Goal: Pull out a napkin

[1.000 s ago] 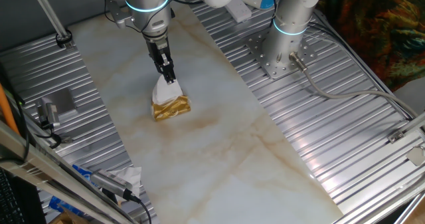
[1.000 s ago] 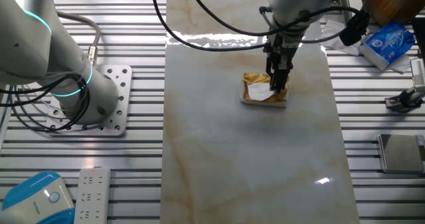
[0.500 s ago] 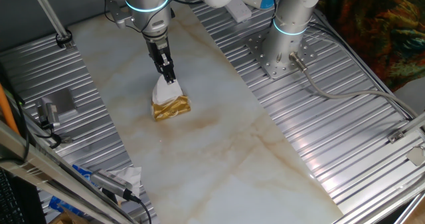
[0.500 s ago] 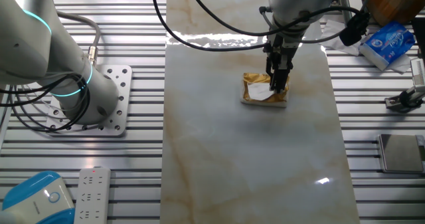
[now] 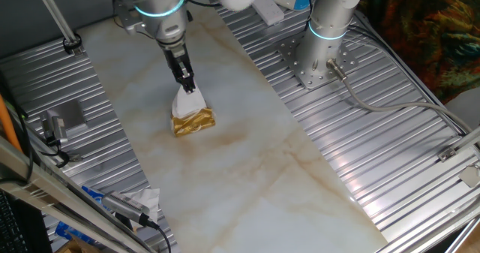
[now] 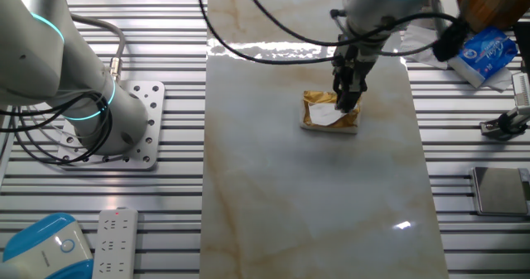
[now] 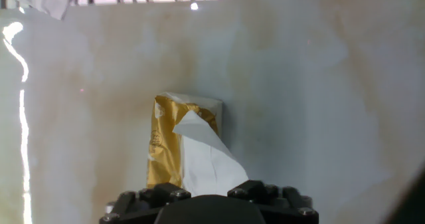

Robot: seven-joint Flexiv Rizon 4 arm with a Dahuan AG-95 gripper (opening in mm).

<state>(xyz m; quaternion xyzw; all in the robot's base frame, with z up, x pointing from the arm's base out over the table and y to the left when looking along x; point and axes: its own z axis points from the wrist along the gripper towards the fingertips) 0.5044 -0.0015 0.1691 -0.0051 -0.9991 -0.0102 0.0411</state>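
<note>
The shiny gold pack [image 5: 193, 122] lies on the marble board [image 5: 247, 178]. The napkin [image 5: 187, 103], a white sheet, rises from the pack's top up to my gripper [image 5: 189, 89], which is shut on its upper end just above the pack. In the other fixed view my gripper [image 6: 348, 105] stands over the pack [image 6: 317, 101] with the napkin [image 6: 330, 118] below the fingers. In the hand view the napkin [image 7: 206, 161] stretches from the pack [image 7: 163, 151] to my gripper's body at the bottom edge; the fingertips are hidden.
A second arm's base [image 5: 319, 58] stands on the ribbed metal to the right of the board. A white wad with blue packaging [image 5: 142, 202] lies at the front left. A blue packet [image 6: 484, 51] and a metal block [image 6: 501, 188] sit beside the board.
My arm has shifted slightly and the gripper has stayed at about the same height with the napkin in it. The gold pack has stayed in place.
</note>
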